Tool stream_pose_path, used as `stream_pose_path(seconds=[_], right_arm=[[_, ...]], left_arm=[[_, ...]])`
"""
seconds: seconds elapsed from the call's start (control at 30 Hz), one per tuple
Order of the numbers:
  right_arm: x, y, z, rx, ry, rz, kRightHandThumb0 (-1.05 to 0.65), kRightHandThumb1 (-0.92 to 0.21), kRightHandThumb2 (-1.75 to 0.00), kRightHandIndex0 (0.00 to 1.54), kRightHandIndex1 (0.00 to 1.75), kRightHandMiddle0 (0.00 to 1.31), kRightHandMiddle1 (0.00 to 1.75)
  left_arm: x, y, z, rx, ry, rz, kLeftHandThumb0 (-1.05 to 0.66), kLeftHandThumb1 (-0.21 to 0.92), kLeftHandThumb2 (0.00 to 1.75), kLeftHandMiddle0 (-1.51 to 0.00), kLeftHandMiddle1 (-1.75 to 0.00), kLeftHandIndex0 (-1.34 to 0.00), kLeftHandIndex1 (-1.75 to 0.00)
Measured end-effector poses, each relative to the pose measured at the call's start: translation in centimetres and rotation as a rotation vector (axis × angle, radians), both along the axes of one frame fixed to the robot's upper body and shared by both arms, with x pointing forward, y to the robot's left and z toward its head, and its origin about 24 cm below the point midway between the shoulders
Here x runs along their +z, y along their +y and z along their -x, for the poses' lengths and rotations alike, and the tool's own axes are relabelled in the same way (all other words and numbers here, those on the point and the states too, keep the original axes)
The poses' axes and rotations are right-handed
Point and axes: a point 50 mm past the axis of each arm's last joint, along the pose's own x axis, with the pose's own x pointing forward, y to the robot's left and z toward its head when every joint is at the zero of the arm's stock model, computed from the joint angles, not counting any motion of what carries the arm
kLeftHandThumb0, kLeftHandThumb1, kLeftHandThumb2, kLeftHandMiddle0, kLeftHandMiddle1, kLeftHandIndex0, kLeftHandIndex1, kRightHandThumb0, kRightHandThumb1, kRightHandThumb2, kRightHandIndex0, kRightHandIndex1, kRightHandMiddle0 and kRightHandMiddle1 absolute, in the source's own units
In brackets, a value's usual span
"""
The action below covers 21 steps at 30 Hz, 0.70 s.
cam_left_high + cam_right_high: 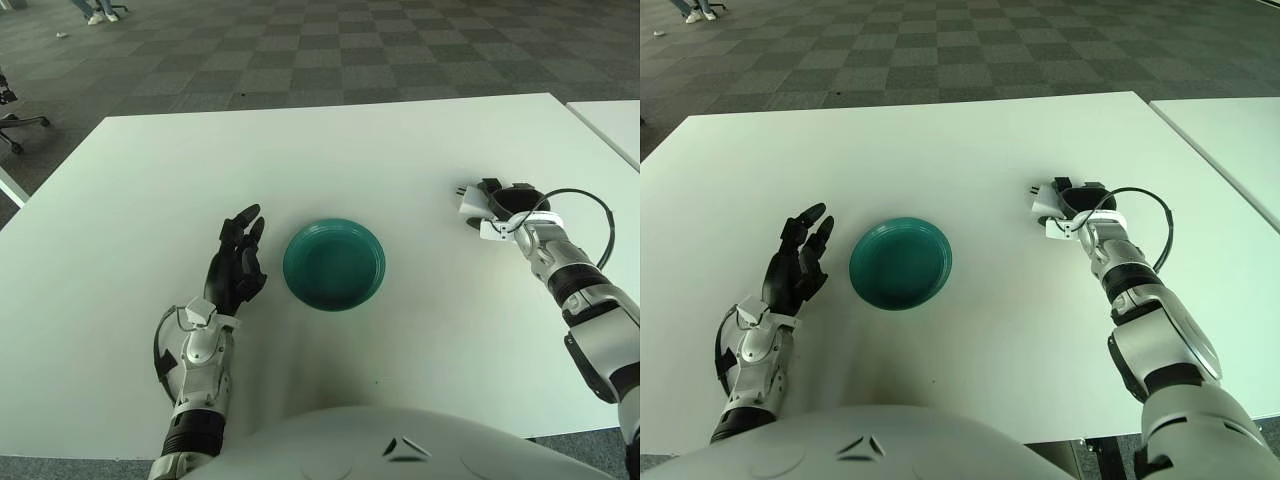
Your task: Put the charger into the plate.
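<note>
A round teal plate point(334, 264) sits near the middle of the white table point(300, 160), with nothing in it. A small white charger point(470, 201) is at the right, against the spread black fingers of my right hand point(497, 204), well to the right of the plate. Its prongs point left. My left hand point(238, 262) shows just left of the plate, fingers spread and holding nothing.
A black cable point(592, 205) loops off my right wrist. A second white table point(612, 122) stands at the far right. A chair base point(20, 125) is on the carpet at far left.
</note>
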Motion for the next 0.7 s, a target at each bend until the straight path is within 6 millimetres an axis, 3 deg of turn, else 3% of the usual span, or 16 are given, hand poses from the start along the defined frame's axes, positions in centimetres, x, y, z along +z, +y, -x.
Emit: stream_pose_path(seconds=[0.27,0.6,0.7], right_arm=[[0.17,0.23,-0.32,0.008,-0.02,0.008,-0.79,-0.92,-0.61,0.77,1.74,0.13,1.74],[-0.07,0.4,-0.06,0.031,-0.063,-0.023,-0.63,-0.92,-0.63,0.81,1.75,0.41,1.75],[-0.17,0.42,0.07,0.038,-0.073,-0.04,-0.47,-0.78,-0.75,0.81,1.75,0.36,1.75]], left_arm=[[0.01,0.03,-0.09,0.0,-0.003,0.005,-0.95,0.92,0.84,-0.36,-0.03,0.0,-0.94],[-0.01,0.13,-0.05,-0.001,-0.002,0.008,-0.93,0.92,0.84,-0.36,-0.03,0.0,-0.94],[-0.03,0.16,-0.04,-0.001,0.0,0.008,-0.92,0.92,0.83,-0.36,-0.03,0.0,-0.93]])
